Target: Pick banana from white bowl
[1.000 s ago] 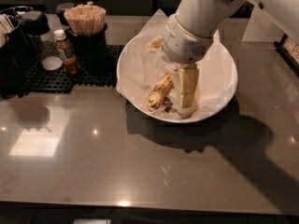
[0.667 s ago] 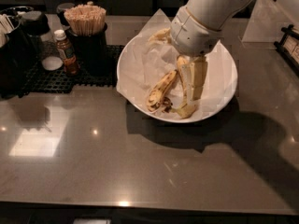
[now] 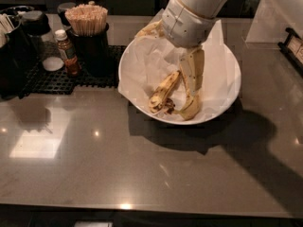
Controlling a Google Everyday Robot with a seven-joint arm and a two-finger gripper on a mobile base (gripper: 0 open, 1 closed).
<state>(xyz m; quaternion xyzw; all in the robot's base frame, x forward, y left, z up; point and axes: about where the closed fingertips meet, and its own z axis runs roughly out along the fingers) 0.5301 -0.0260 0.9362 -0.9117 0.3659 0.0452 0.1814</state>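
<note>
**Claw rises over bowl, speckled banana left behind**

The robot's claw [image 3: 192, 79] hangs inside the white bowl [image 3: 234, 82] on the dark bench [image 3: 142, 174], its wrist a little higher and further toward the back rim than a second ago. The banana [image 3: 163, 93], short and blotched brown with a dark end, lies exactly where it did, on the crinkled paper lining [image 3: 151, 63] in the front half of the bowl and just to the left of the claw. The claw is wide open, but from this angle one cannot tell whether it touches the fruit. A second yellow curved piece [image 3: 189, 111] sits directly beneath it, also unmoved. The small lift without the fruit suggests the grasp has not yet taken; the pick appears still to be done.
</note>
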